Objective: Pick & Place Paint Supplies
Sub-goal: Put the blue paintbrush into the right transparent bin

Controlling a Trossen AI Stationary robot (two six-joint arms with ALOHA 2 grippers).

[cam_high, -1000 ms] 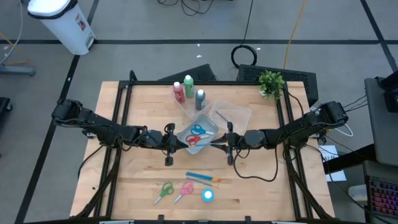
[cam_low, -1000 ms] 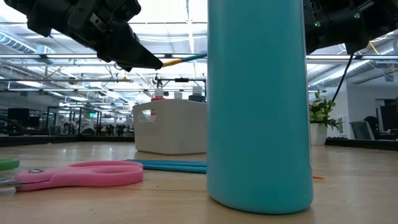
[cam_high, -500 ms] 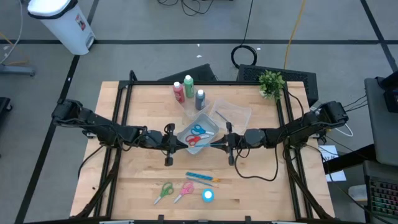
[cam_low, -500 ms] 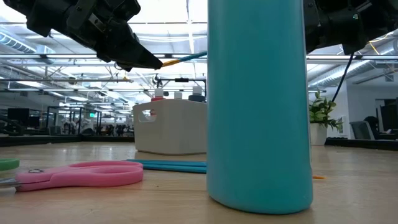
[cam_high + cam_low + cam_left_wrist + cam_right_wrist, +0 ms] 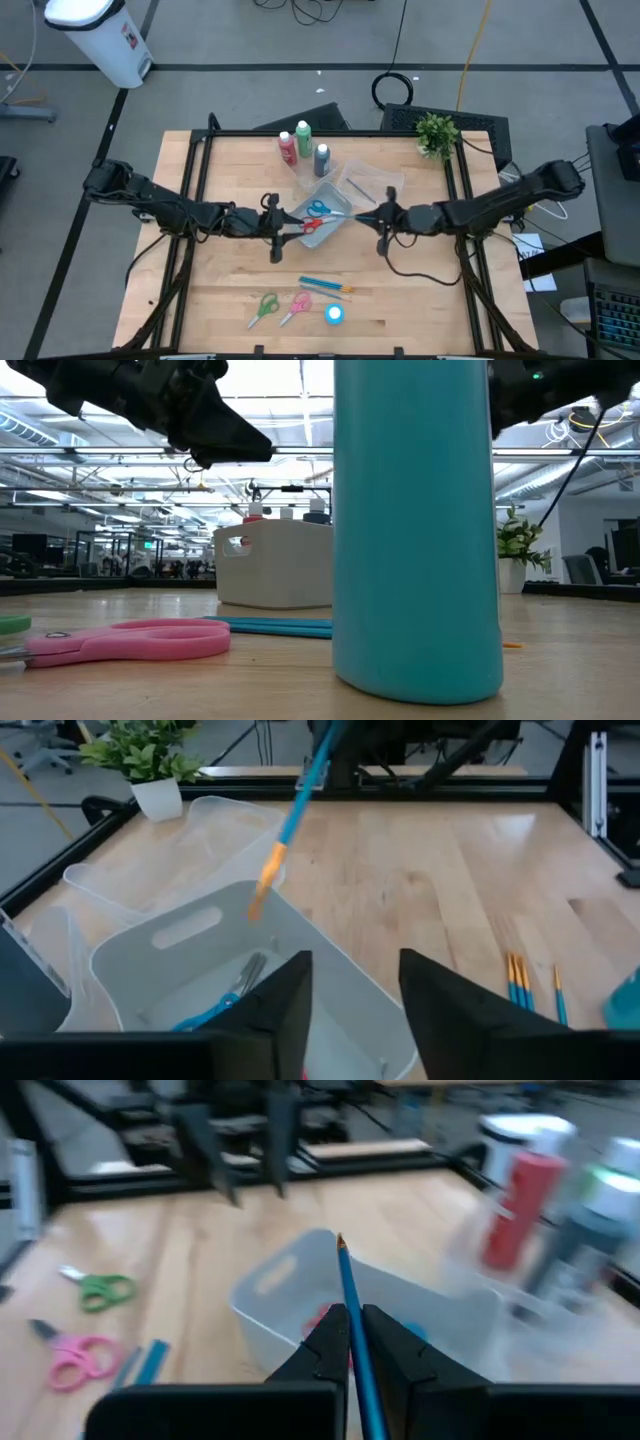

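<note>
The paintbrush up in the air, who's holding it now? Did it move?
The left claw let it go and is open now. The right claw pulled back toward its own side, shut on the paintbrush, whose tip is over the tub. The scissors inside and everything else stayed put.

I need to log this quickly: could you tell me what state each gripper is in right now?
Left gripper: open, holding nothing, at the near rim of the clear tub.
Right gripper: shut on a blue brush, above the tub.
</note>
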